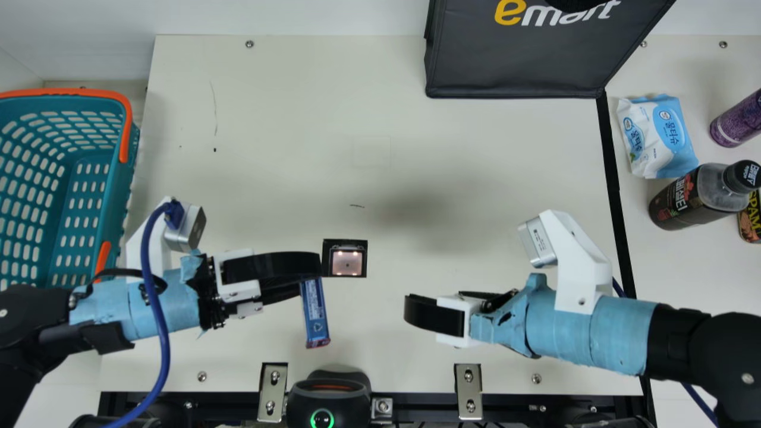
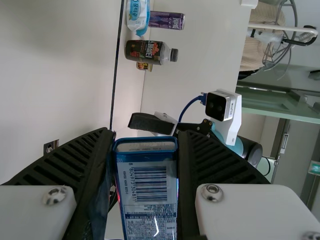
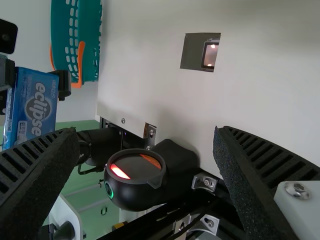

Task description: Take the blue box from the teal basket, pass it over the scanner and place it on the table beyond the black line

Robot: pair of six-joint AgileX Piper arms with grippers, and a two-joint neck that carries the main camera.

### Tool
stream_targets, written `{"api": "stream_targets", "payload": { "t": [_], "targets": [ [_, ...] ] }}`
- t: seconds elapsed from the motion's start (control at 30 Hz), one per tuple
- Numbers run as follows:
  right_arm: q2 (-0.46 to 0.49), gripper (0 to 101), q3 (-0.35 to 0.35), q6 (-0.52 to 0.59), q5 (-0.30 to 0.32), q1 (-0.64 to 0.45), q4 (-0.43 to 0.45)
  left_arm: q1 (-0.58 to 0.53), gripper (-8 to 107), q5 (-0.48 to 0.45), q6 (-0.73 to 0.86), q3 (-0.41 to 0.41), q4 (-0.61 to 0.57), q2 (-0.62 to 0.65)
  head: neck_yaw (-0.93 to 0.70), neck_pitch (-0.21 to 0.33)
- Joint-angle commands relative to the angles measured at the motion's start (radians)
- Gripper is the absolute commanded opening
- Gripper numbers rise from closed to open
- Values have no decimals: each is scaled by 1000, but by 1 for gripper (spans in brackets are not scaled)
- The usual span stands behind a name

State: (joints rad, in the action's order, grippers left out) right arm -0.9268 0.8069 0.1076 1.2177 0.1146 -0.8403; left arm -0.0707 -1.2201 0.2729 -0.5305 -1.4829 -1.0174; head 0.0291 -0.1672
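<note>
Holding the blue box (image 1: 315, 312) by its two sides, the jaws of the left gripper (image 1: 309, 278) are closed only as far as its width, its barcode face turned to the left wrist camera. In the main view, the box hangs between a lit square window (image 1: 346, 262) in the bench (image 1: 267, 148) and the black scanner (image 1: 329, 398) at the near edge, the scanner's ring glowing green. Across from it, the right gripper (image 1: 414, 312) has its jaws spread wide with nothing between them. Farther out, the teal basket (image 1: 125, 178) sits at the left edge. Well apart from the box, toward the right edge, runs the black line (image 1: 612, 172); beyond it lie a wipes pack (image 1: 660, 139), a dark-labelled bottle (image 1: 681, 199) and a purple container (image 1: 734, 122). A dark bag (image 1: 517, 62) overlaps the far edge.
</note>
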Motion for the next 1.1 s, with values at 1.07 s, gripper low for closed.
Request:
{"api": "stream_targets", "payload": {
  "t": [1.07],
  "targets": [
    [-52, 95, -243, 244, 2, -35, -519, 0, -8, 0, 0, 0, 0, 0, -2, 29]
  ]
}}
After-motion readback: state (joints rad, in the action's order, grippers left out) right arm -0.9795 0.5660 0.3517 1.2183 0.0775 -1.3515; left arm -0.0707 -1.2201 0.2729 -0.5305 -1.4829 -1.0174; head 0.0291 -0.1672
